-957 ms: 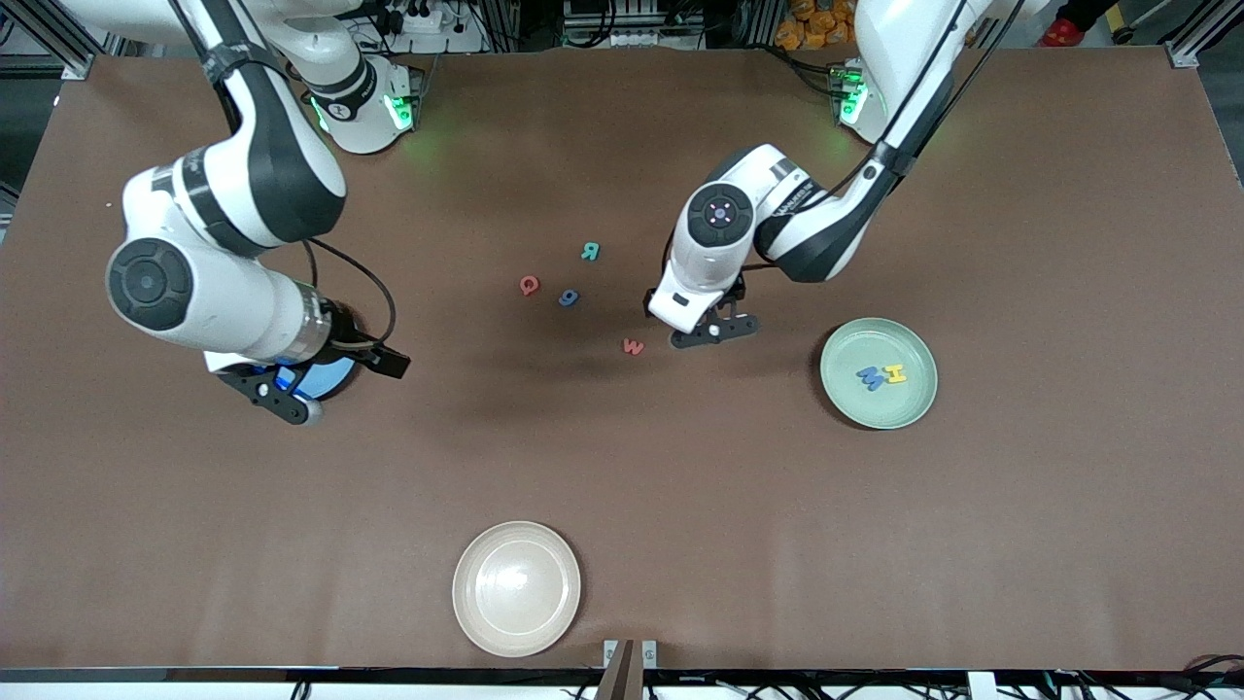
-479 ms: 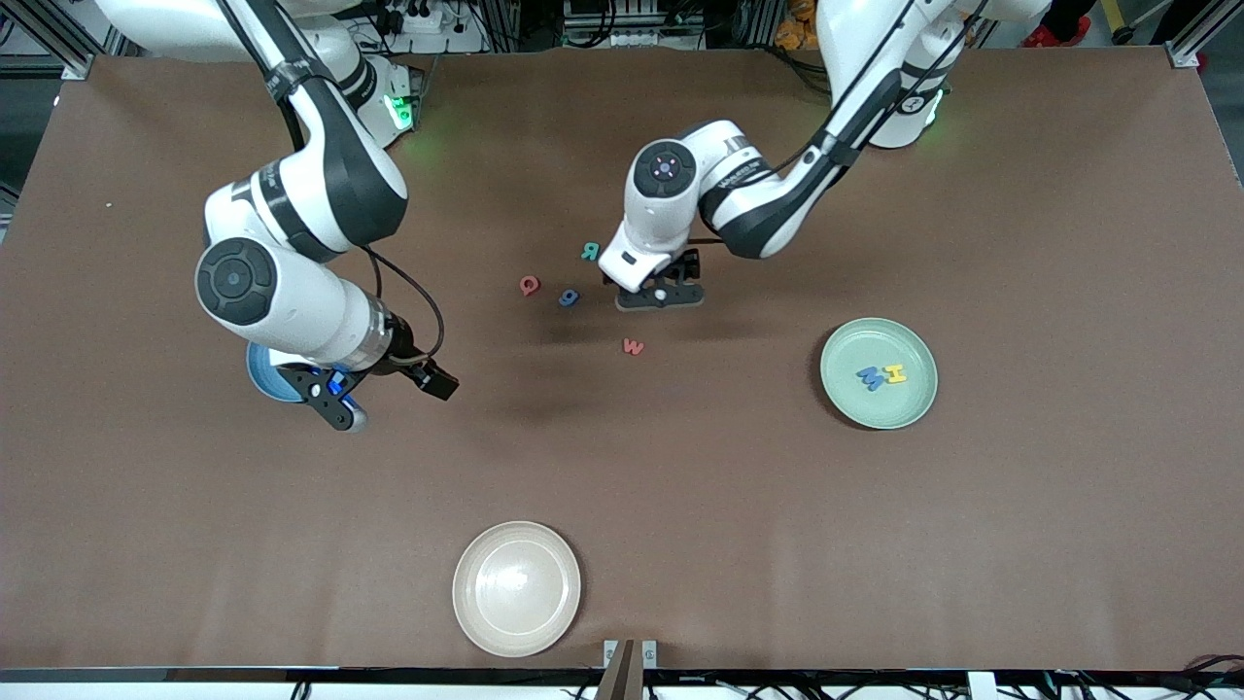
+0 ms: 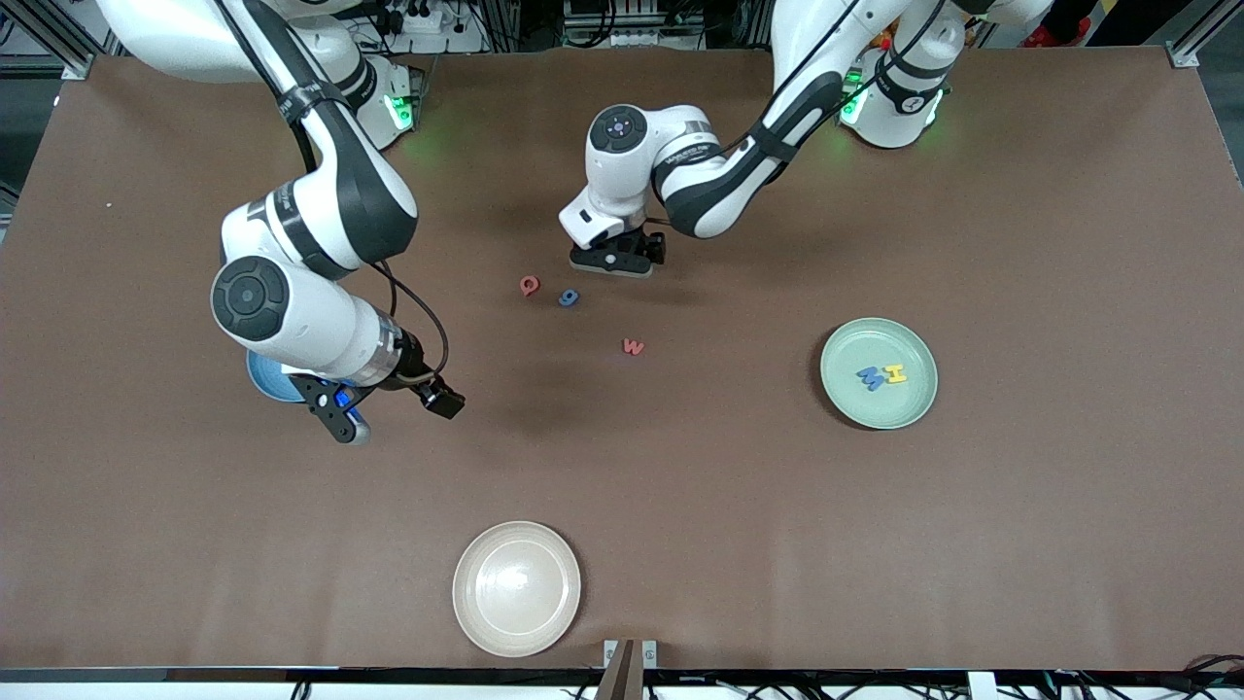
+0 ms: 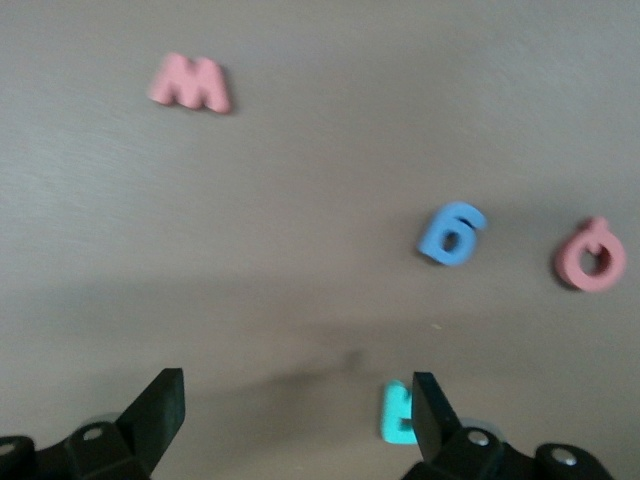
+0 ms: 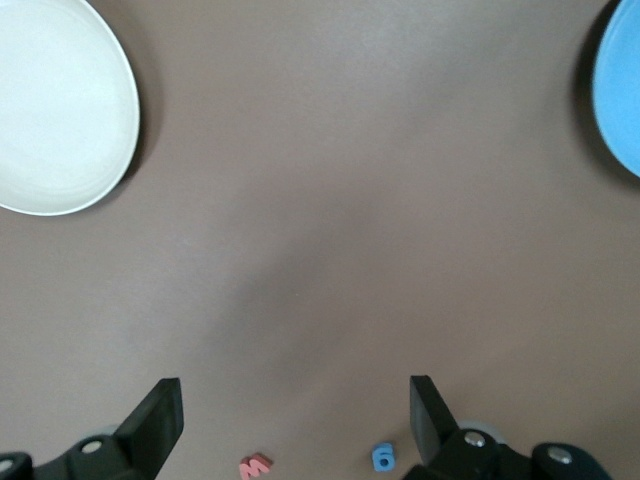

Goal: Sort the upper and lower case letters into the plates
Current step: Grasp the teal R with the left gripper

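The teal letter is lying on the counter just beside one finger of the left pincer, whose jaws are gaping wide. The right pincer, also spread wide, is hovering by the sky blue plate.

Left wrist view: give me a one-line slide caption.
Open left end effector over the teal letter, with the red M, blue g and red Q loose on the table.

Matt brown table; glossy cream plate; foam-like letters
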`<state>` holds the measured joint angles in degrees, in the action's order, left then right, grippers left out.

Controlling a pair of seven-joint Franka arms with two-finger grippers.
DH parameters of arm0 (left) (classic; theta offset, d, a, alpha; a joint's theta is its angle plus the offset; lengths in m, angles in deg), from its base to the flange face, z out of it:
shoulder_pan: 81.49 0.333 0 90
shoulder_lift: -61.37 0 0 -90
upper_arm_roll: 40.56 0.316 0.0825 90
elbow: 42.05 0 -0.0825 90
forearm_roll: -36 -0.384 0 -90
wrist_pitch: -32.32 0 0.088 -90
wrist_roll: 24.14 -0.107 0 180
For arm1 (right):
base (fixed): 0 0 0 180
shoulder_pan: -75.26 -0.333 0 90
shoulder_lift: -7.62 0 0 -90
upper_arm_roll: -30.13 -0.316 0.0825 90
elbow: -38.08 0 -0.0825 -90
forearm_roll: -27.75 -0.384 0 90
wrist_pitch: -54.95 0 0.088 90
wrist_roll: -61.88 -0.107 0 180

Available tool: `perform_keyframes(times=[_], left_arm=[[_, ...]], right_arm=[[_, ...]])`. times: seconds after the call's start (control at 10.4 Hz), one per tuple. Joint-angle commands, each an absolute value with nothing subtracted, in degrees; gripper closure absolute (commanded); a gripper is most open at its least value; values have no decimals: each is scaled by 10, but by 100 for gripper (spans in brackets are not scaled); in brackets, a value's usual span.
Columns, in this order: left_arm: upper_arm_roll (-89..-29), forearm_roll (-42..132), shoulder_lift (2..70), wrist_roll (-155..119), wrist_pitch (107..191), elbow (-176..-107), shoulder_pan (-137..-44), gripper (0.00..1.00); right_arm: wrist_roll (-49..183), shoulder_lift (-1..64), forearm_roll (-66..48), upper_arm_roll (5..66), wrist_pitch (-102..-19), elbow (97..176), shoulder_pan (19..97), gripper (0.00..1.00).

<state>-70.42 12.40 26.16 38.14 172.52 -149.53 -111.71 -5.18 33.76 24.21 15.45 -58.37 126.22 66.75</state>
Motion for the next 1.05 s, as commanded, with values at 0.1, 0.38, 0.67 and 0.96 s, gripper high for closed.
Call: perform_keyframes(times=[0.1, 0.38, 0.67, 0.96], left_arm=[[-707, 68, 233, 395, 1765, -1495, -1130, 0], [-705, 60, 218, 399, 1774, -1492, -1152, 2], [-697, 62, 209, 410, 1775, -1490, -1173, 3], [-683, 61, 202, 410, 1786, -1488, -1182, 10]], right_arm=[[-70, 359, 237, 153, -598, 1239, 659, 0], [-69, 360, 237, 153, -598, 1239, 659, 0], [-69, 361, 240, 153, -597, 1239, 659, 0], [-69, 364, 244, 153, -598, 1239, 652, 0]])
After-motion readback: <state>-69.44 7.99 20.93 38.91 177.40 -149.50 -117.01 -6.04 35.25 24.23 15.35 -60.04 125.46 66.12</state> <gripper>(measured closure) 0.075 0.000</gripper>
